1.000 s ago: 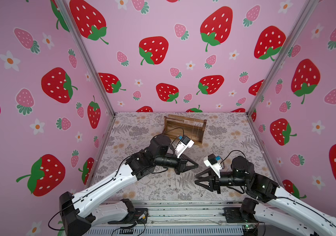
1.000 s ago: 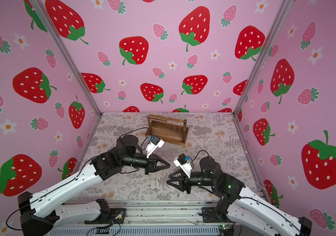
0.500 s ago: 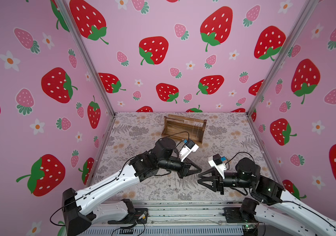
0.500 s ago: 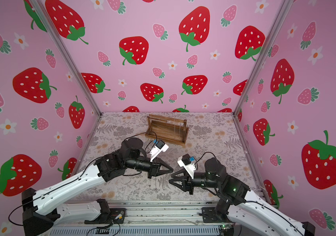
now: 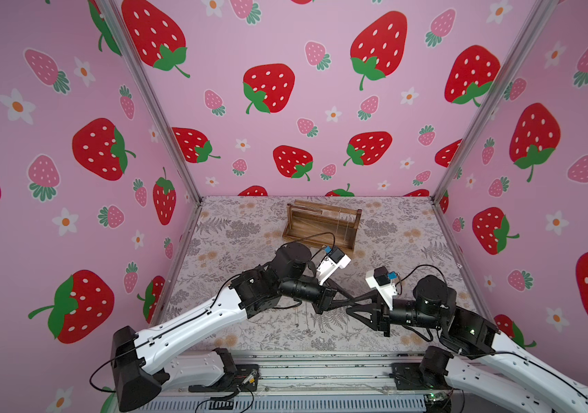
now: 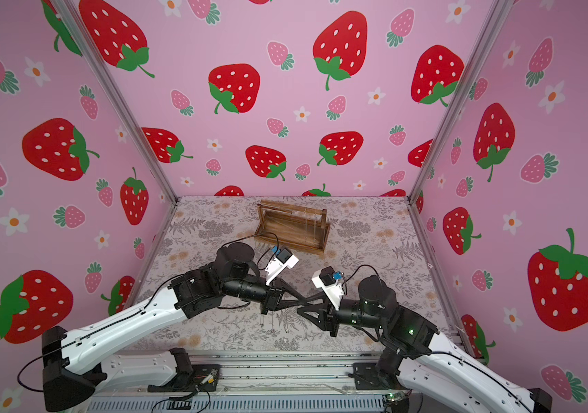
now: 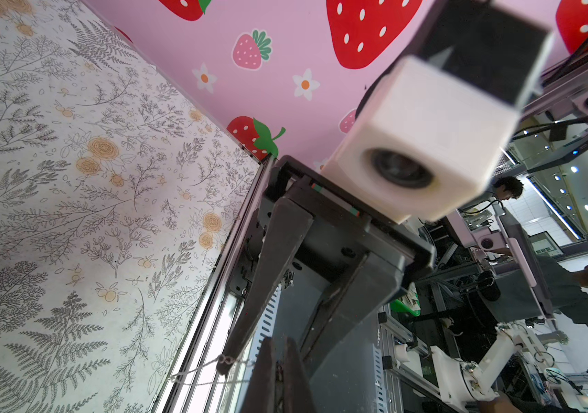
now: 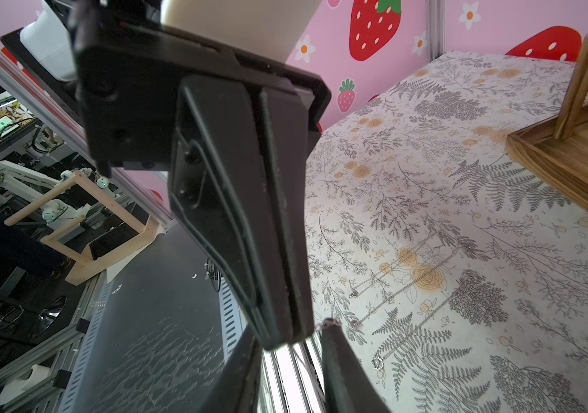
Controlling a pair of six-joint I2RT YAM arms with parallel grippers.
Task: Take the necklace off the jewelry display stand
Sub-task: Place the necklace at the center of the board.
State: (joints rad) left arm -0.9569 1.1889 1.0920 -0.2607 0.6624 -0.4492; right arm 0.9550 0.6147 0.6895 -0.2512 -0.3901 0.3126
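Broadly, pink strawberry walls (image 5: 303,107) round a floral mat (image 5: 249,229). Across the near half of that mat, left arm (image 5: 196,321) and right arm (image 5: 521,368), white and black, reaching inward to meet nose to nose near the middle. Toward the far edge, well apart from both arms, the stand (image 5: 321,223): upright on its tray base, turned at a slant, with fine strands (image 6: 315,223) hanging from the top bars near one end post. Above each gripper, a white camera block (image 5: 333,262), dark lens housing and a blue plug on top. At the meeting point, left gripper (image 5: 355,303) pressed fully closed, fingers (image 7: 267,386) flat together; in the left wrist view, pinches a thin silver necklace (image 7: 199,368) that trails off to one side of the tips, off the stand entirely. Facing it, right gripper (image 5: 347,308) parted, clamped on nothing: straddles the left gripper's tip, one finger (image 8: 339,357) on either side, plain in the right wrist view. Touches the necklace there, a short run of chain lying over one right fingertip; cannot tell whether hooked or merely resting. Under and beside the grippers, several loose chains (image 8: 354,294) flat on the mat, small clasps or pendants at their ends, apart from the stand.
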